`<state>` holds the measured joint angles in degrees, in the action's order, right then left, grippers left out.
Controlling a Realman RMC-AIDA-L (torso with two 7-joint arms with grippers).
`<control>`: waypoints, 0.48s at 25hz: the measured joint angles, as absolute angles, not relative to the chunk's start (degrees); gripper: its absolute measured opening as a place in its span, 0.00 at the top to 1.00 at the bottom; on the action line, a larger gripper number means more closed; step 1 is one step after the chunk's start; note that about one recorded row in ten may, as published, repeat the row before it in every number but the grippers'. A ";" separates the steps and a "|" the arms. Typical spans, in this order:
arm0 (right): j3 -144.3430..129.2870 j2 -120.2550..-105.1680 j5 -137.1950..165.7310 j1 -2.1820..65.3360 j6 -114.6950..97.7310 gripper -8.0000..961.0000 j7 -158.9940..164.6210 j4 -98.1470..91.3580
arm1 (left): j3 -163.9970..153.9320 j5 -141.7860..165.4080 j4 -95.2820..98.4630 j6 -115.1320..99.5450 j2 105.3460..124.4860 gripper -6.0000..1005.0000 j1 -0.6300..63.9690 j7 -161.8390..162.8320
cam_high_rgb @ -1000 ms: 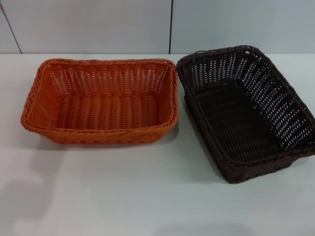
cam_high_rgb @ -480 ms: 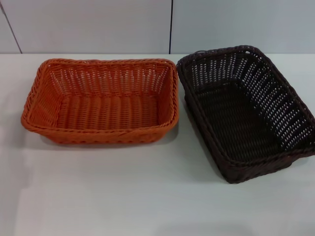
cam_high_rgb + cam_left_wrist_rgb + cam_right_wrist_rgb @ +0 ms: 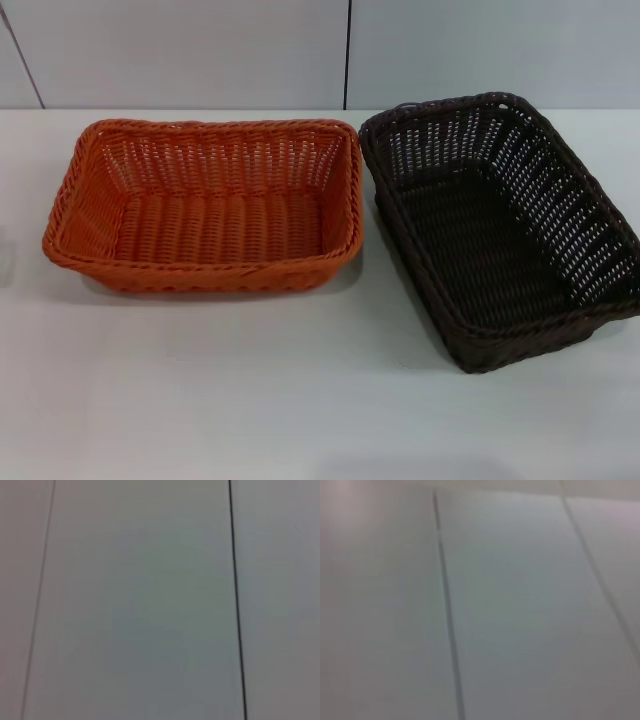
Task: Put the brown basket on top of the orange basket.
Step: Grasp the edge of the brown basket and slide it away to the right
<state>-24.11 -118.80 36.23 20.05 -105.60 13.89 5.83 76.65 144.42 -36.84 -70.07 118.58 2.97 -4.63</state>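
Note:
The orange basket [image 3: 205,205] stands upright on the white table at the left of the head view, its long side facing me. The brown basket [image 3: 500,225] stands upright just right of it, turned at an angle, its far left corner close to the orange basket's right end, with a narrow gap between them. Both baskets are empty. Neither gripper shows in the head view. Both wrist views show only grey wall panels with dark seams.
The white table [image 3: 250,390] stretches in front of the baskets. A grey panelled wall [image 3: 200,50] with a dark vertical seam [image 3: 347,55] rises behind the table's far edge.
The baskets have not moved. A faint shadow on the table at the lower left has faded away.

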 joint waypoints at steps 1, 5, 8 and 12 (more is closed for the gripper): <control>-24.11 -118.80 36.23 20.05 -105.60 0.21 13.89 5.83 | 76.41 143.50 -34.64 -71.49 118.63 0.21 3.54 -4.39; -25.85 -118.59 39.46 21.12 -101.18 0.21 21.44 -0.99 | 76.12 142.70 -32.70 -72.31 118.69 0.21 4.13 -3.85; -29.03 -118.78 44.09 20.79 -93.46 0.21 33.56 -11.77 | 76.07 142.13 -28.08 -72.67 118.55 0.21 5.71 0.04; -33.14 -119.34 50.37 20.44 -84.89 0.21 44.72 -24.92 | 75.90 142.11 -26.72 -72.66 118.54 0.21 6.02 1.31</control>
<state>-33.14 -119.34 50.37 20.44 -84.89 44.72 -24.92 75.90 142.11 -26.72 -72.66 118.54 6.02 1.31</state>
